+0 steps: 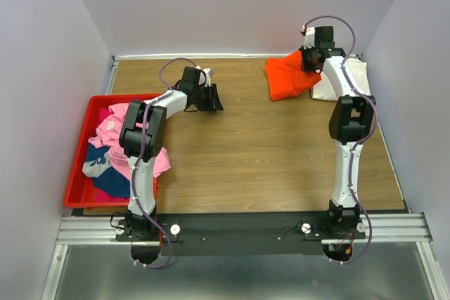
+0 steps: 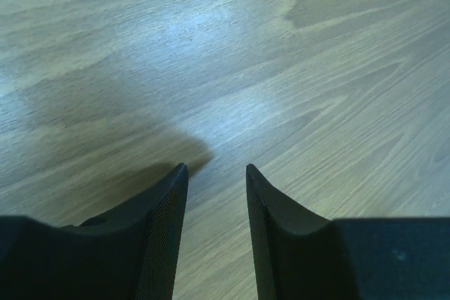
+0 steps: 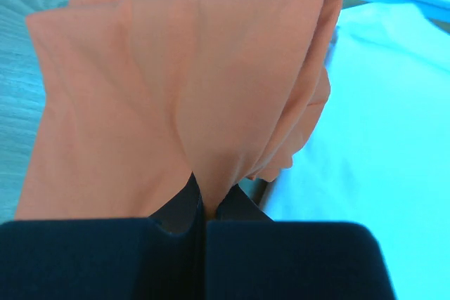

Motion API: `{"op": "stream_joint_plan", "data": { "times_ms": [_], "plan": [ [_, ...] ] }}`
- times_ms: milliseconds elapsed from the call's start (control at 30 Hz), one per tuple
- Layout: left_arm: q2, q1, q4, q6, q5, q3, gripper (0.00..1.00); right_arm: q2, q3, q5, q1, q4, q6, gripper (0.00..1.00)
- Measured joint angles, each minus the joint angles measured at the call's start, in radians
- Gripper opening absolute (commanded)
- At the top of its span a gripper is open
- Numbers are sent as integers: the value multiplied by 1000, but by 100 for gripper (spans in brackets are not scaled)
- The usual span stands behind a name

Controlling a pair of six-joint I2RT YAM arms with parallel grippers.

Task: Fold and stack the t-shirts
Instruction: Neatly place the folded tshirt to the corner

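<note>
Far right of the table, close to the back edge: the orange t-shirt, crumpled, with one part raised off the wood. Pinched at an upper fold by the right gripper, jaws pressed tight together on the cloth with no gap showing in the wrist view. From that pinch, loose drapes of orange falling to both sides of the fingers. Right beside it, toward the table's right-hand edge: the cream-white t-shirt, lying flat; whether under the orange cloth or only next to it, hard to tell behind the arm. Well apart, at the left side of the table: the red bin, heaped with more t-shirts. On top of the heap and spilling over the bin's right rim, a pink t-shirt; lower down, toward the near end, a dark blue t-shirt. Past the bin, over bare wood left of the middle: the left gripper, jaws partly apart, gripping nothing and touching nothing. In the left wrist view, wood grain beneath the two black fingers and a sliver of orange cloth at the upper right corner.
</note>
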Motion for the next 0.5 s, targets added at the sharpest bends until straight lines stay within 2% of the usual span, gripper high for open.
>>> {"op": "stream_joint_plan", "data": {
  "times_ms": [500],
  "plan": [
    [0,0,14,0,-3,-17,47,-45,31,19,-54,-29,-46,0]
  ]
}}
